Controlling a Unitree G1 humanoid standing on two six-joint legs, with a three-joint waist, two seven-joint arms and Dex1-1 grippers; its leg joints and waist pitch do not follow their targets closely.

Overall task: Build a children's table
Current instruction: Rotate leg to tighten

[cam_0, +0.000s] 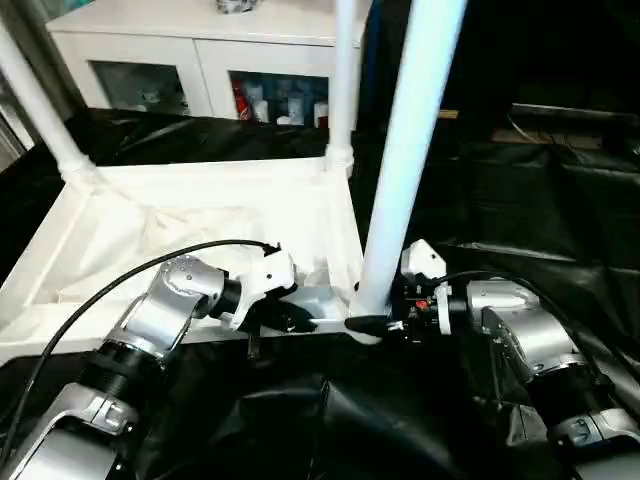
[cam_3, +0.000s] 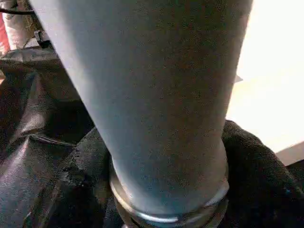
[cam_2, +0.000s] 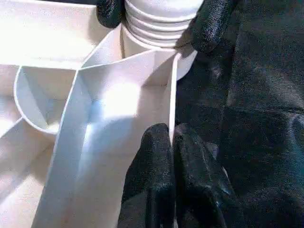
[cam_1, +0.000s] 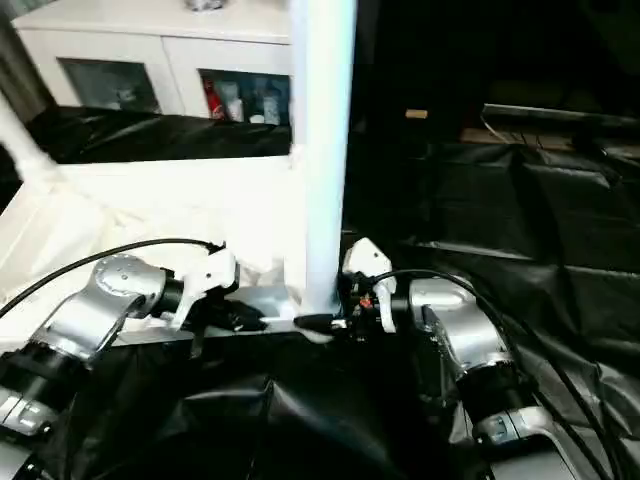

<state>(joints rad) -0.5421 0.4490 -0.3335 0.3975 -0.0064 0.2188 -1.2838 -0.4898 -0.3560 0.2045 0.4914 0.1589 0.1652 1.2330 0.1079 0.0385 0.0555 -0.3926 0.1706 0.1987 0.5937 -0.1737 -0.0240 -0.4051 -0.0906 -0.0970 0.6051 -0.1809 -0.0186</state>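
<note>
Left jaws (cam_2: 172, 156) pinching the tabletop rim (cam_2: 172, 95); right jaws (cam_0: 385, 325) around a leg (cam_0: 400, 170).

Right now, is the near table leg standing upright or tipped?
Upright: the leg rises nearly straight from the tabletop's near corner, the right pincer gripping its base.

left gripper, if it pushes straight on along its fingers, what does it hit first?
Probably the threaded base of the round white plastic leg, seated in the corner socket. The left gripper has its jaws closed on the white tabletop's rim wall, pointing along it; depth is unclear.
</note>
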